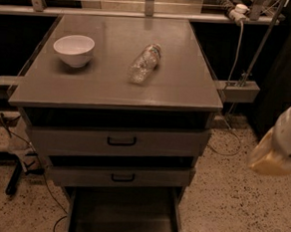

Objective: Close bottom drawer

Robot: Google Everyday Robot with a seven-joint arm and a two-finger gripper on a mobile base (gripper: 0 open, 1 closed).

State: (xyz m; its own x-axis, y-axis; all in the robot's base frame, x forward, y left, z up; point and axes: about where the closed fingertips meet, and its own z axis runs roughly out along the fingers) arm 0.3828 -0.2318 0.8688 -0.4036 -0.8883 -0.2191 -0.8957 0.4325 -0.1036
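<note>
The grey cabinet has three drawers. The bottom drawer (123, 216) is pulled far out, and its plain grey tray shows at the bottom of the view; its front panel and handle are cut off below the frame. The middle drawer (121, 176) and the top drawer (118, 142) are each a little way out, with small black handles. My gripper (278, 147) is a blurred white and yellow shape at the right edge, well to the right of the cabinet and about level with the top drawer.
A white bowl (73, 49) and a clear plastic bottle (144, 63) lying on its side rest on the cabinet top (187, 86). A metal rail with cables runs behind. A black stand foot (16, 176) and cables lie on the speckled floor at left.
</note>
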